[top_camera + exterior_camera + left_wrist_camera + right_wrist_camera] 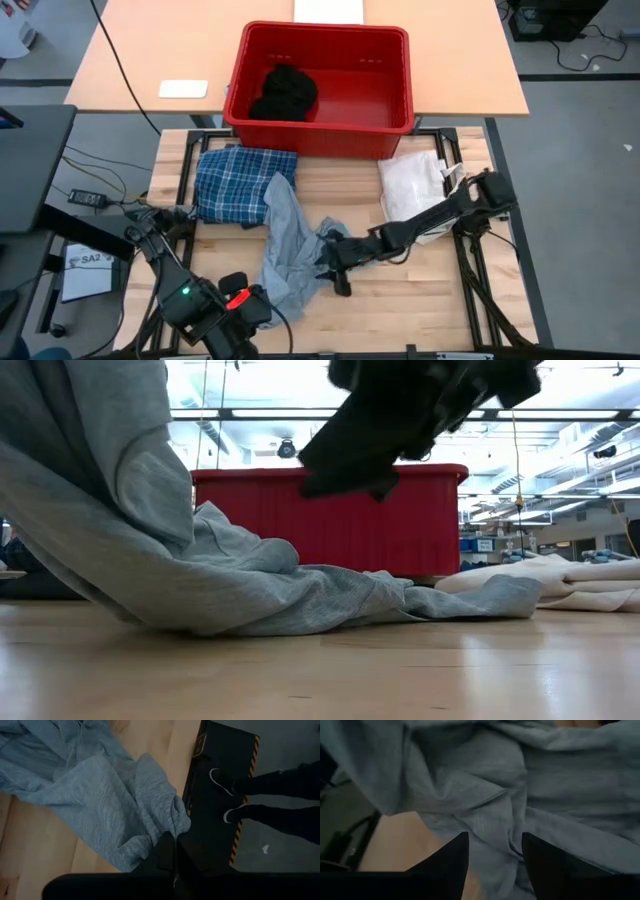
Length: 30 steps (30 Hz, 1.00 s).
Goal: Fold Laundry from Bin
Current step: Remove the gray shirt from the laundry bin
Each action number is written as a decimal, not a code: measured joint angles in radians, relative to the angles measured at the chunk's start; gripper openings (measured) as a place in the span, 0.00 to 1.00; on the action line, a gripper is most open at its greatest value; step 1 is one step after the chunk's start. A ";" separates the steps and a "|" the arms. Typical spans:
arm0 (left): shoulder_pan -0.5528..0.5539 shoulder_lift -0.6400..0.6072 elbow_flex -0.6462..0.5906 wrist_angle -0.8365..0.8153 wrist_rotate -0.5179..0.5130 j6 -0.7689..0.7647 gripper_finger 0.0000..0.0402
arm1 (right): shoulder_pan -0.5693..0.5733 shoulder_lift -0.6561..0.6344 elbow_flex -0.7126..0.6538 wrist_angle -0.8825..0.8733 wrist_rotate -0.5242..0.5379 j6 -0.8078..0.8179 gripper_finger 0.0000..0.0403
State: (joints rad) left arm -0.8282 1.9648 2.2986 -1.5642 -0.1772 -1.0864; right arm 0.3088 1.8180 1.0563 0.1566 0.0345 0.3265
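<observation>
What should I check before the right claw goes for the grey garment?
1. Left claw shut on the light grey garment, its edge lifted: ok.
2. Right claw open above the cloth, nothing between the fingers yet: ok.
3. Garment spread flat: not ok, bunched.
4. Plaid shirt clear of the grey piece: not ok, they overlap.
5. Red bin emptied: not ok, black piece inside.
</observation>
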 joint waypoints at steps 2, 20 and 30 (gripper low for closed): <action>-0.007 0.000 0.000 0.000 -0.017 -0.003 0.03 | -0.002 0.057 0.039 0.001 -0.004 -0.014 0.47; -0.017 0.000 0.000 -0.007 -0.058 -0.105 0.04 | 0.012 0.112 0.190 -0.323 -0.044 0.102 0.03; -0.031 0.028 0.000 0.086 -0.088 -0.416 0.09 | 0.124 -0.320 0.192 -0.817 -0.366 0.334 0.01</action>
State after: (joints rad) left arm -0.8590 1.9930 2.2986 -1.4785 -0.2656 -1.5028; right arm 0.4326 1.4983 1.2480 -0.6603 -0.3310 0.6603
